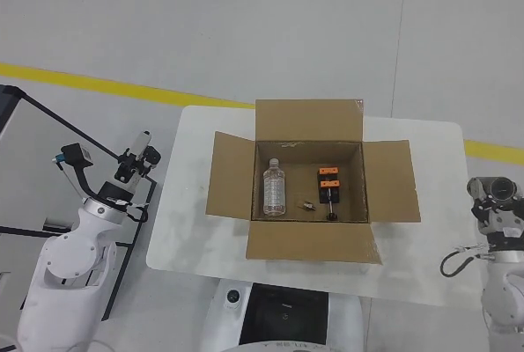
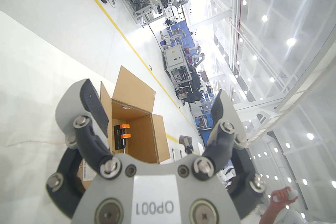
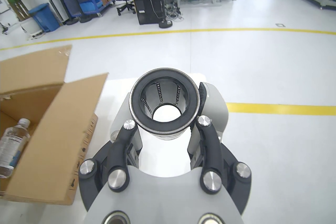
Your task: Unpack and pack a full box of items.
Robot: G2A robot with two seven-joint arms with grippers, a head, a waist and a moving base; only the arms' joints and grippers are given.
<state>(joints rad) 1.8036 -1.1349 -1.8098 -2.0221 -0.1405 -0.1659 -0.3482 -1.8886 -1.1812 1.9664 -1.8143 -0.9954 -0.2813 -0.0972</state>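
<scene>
An open cardboard box stands mid-table with its flaps spread. Inside lie a clear water bottle, an orange-and-black clamp and a small dark item. Off the table's right edge, my right gripper is shut on a metal cylinder bearing with a black ring end; the bearing is held beside the box. The box and bottle lie to one side of it. My left gripper is open and empty, left of the table, facing the box and clamp.
The white table has bare room to the left and right of the box. A dark frame stands on the floor at the far left. A yellow floor line runs behind the table.
</scene>
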